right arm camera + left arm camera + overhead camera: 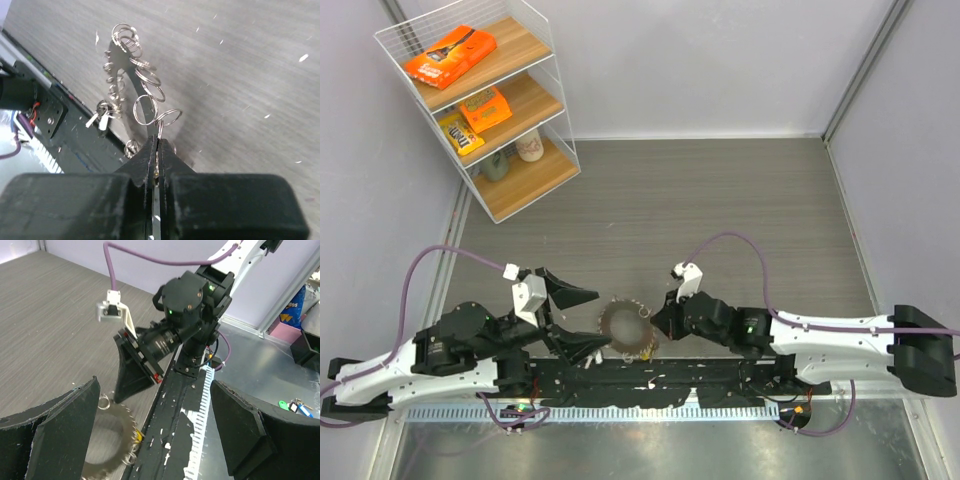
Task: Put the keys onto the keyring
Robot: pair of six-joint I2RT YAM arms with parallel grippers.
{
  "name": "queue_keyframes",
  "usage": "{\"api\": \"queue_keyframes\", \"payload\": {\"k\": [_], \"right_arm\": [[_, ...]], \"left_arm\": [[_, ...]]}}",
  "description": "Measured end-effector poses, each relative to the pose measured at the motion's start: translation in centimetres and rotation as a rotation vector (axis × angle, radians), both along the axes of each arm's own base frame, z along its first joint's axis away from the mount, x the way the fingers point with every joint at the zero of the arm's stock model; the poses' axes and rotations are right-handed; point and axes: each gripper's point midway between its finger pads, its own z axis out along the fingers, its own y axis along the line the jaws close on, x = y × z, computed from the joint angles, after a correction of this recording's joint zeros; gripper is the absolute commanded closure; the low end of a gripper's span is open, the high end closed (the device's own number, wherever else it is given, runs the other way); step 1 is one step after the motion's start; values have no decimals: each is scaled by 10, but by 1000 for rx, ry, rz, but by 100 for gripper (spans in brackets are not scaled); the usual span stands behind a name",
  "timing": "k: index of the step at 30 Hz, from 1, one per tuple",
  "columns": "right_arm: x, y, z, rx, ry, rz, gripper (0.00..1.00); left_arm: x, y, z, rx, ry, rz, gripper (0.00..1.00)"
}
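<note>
Jaws: right gripper (156,142) clenched on the one keyring (609,321), left gripper (155,390) released; two silvery keys (136,436) seen.

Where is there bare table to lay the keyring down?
Free: the wide table stretch beyond the keyring, from the shelf rack to the right wall. Crowded: the near edge by the black rail, with the open left tool and the right tool shut on the keyring.
</note>
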Motion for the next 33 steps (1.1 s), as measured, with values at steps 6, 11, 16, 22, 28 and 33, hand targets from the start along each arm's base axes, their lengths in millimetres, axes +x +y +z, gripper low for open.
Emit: {"api": "queue_keyframes", "payload": {"k": [6, 11, 16, 22, 28, 33], "right_arm": [[37, -13, 22, -23, -74, -81, 94], [77, -30, 40, -40, -121, -177, 94], [114, -45, 44, -57, -134, -260, 94], [147, -58, 8, -113, -65, -327, 94], [156, -60, -18, -158, -22, -338, 86], [165, -66, -19, -162, -23, -369, 55]], "left_arm": [[0, -2, -3, 12, 3, -2, 0], [0, -2, -2, 10, 2, -2, 1], [0, 0, 0, 1, 1, -2, 1], [0, 0, 0, 0, 0, -1, 0], [4, 2, 0, -3, 3, 25, 0], [12, 7, 3, -20, 5, 78, 0]]}}
